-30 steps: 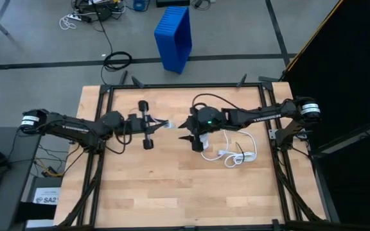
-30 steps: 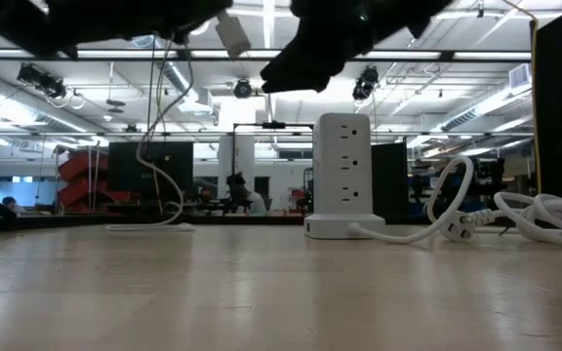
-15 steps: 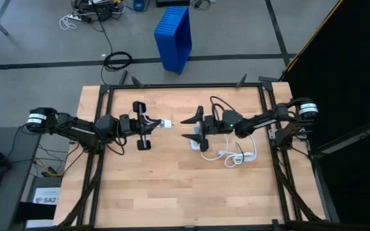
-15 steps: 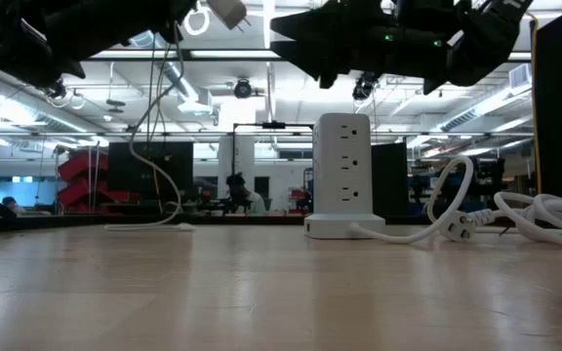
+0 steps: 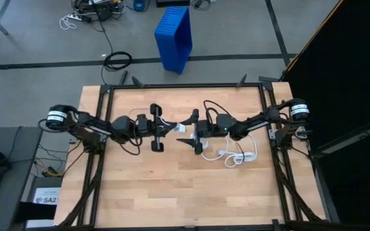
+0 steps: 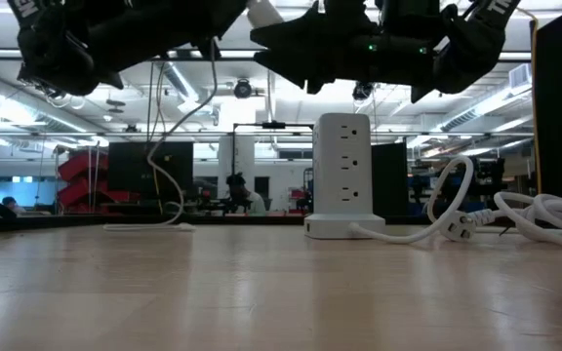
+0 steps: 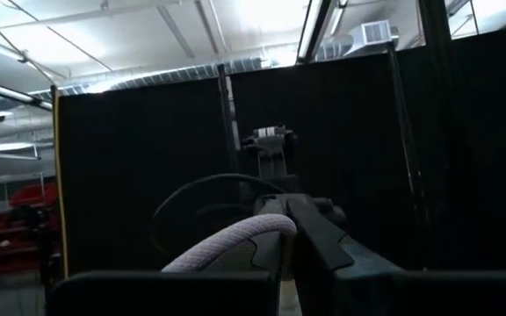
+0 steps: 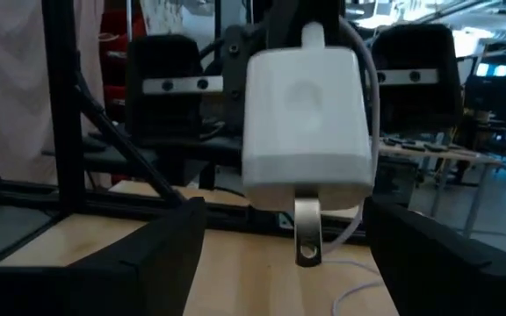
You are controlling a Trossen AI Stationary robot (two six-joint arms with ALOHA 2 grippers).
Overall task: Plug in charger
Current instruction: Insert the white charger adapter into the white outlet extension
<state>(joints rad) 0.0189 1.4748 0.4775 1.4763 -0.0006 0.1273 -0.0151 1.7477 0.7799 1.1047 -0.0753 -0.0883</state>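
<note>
Wooden table (image 5: 172, 186), rounded white charger (image 8: 304, 132) aloft

White rounded charger (image 8: 304, 123), metal prong (image 8: 307, 230) pointing down, held above table

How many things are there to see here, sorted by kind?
Robot grippers: 2 (left gripper, right gripper)
Chargers: 1 (charger)
Power strip towers: 1 (power strip tower)
Blue bins: 1 (blue bin)
Total: 5
</note>
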